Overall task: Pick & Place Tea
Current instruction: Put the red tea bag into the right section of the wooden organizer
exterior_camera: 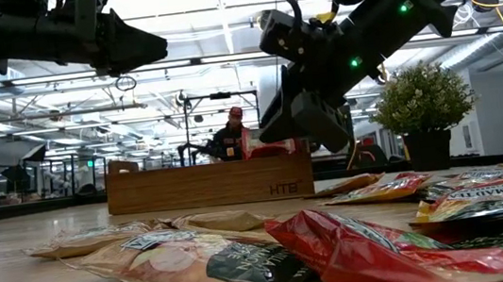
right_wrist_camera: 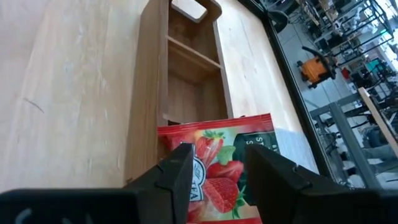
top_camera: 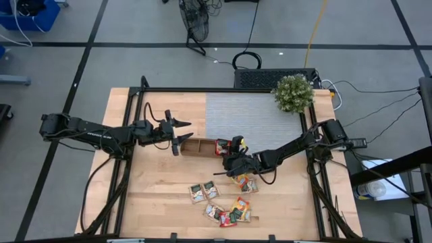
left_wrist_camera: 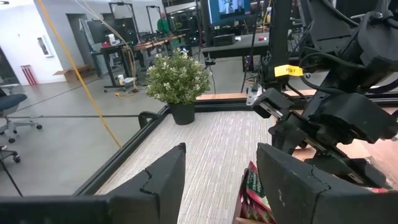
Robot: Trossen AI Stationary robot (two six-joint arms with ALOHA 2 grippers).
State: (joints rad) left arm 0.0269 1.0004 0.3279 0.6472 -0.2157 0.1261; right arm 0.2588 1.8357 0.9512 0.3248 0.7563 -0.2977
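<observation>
Right hand sits over the end compartment of the wooden tray, fingers parted. A red strawberry tea sachet stands upright in that compartment, just ahead of and between the fingertips; whether they touch it cannot be told. Left hand hovers open over the tray's opposite end, holding nothing. Remaining sachets lie scattered on the table below the right hand.

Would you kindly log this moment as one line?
right end effector: open, over red strawberry sachet in brown wooden tray | left end effector: open, waiting
</observation>
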